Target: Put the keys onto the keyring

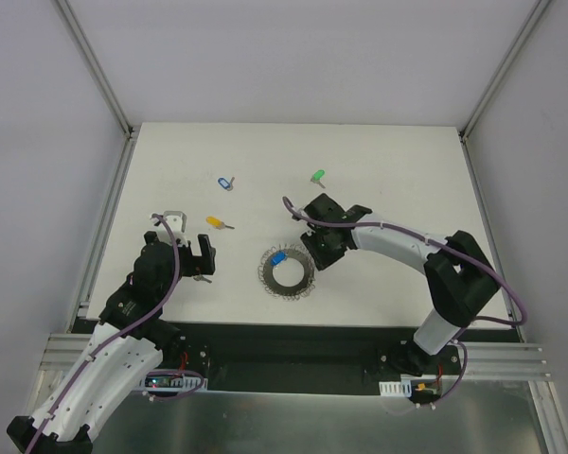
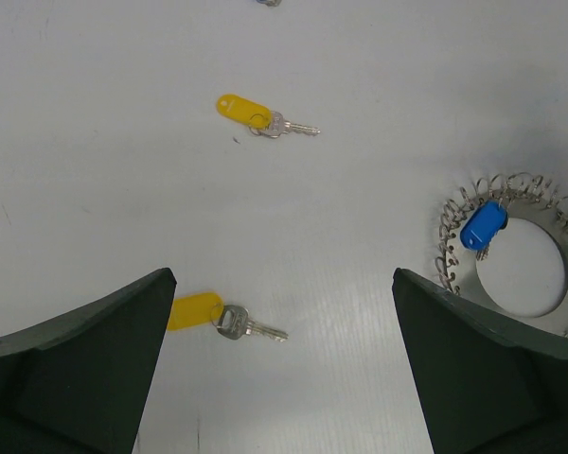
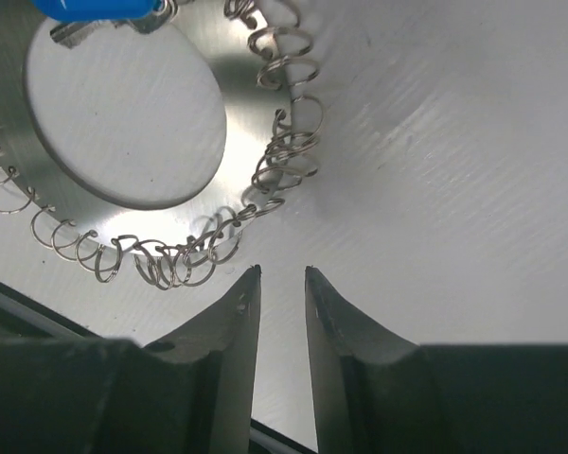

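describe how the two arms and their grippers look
The left arm and right arm both have smooth white shells over the long links and blocky black joints, with a purple cable looped along each. The left gripper and right gripper are black. Their fingers are dark wedges narrowing toward the tips. No markings are readable.
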Controlling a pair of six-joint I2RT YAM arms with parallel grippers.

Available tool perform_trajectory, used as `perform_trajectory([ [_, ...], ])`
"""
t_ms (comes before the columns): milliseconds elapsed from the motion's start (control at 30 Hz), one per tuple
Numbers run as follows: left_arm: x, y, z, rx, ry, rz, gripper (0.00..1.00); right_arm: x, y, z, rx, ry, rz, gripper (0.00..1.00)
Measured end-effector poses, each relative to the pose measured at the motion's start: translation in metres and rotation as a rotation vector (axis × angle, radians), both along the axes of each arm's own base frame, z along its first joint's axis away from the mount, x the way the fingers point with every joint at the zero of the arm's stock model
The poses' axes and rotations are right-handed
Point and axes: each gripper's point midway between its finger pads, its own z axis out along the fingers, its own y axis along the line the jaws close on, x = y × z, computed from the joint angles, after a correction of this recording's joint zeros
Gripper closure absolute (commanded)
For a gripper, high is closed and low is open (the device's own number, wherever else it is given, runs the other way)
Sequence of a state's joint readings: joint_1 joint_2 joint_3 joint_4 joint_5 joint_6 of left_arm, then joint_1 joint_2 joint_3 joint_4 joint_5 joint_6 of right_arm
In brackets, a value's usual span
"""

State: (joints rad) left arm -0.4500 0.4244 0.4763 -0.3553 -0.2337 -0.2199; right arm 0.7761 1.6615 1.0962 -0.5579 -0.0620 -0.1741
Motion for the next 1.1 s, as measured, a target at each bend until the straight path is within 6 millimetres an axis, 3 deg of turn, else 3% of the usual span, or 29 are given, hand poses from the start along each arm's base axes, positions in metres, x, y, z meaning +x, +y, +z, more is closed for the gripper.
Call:
perform_trajectory([
  [167, 0.0, -0.001, 0.0, -0.002, 0.001, -0.005, 0.01, 0.025, 0.001, 0.013, 0.034, -0.045, 0.006, 0.64],
  [400, -0.001, -0.003, 0.0, -0.007, 0.004, -0.018, 0.01, 0.054, 0.025, 0.019, 0.096, -0.062, 0.01, 0.62],
  [1100, -0.001, -0.009, -0.007, -0.005, 0.038, -0.042, 0.01, 0.06, 0.053, 0.012, 0.054, -0.165, -0.361, 0.67],
])
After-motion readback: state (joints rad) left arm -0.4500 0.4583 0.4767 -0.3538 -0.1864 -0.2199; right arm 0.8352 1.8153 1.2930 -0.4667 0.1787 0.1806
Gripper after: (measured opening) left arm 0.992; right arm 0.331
